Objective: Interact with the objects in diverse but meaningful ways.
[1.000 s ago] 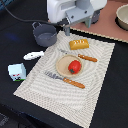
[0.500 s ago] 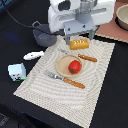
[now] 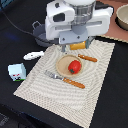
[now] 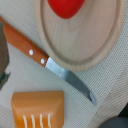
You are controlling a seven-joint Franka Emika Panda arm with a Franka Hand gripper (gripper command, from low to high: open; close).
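Observation:
My gripper hangs just above the golden bread loaf, with a dark finger on each side of it, open and holding nothing. The loaf shows in the wrist view beside the knife blade. The red tomato lies on the round tan plate; both show in the wrist view, the tomato and the plate. The white-and-blue milk carton stands off the mat at the exterior view's left. The flat white fish piece lies near it. The grey pot is partly hidden behind the arm.
An orange-handled fork lies in front of the plate and an orange-handled knife beside it, also in the wrist view. Both rest on a striped placemat. A tan bowl stands at the back right.
The arm has come down and forward over the bread loaf, which it now partly hides in the exterior view. The objects have not moved.

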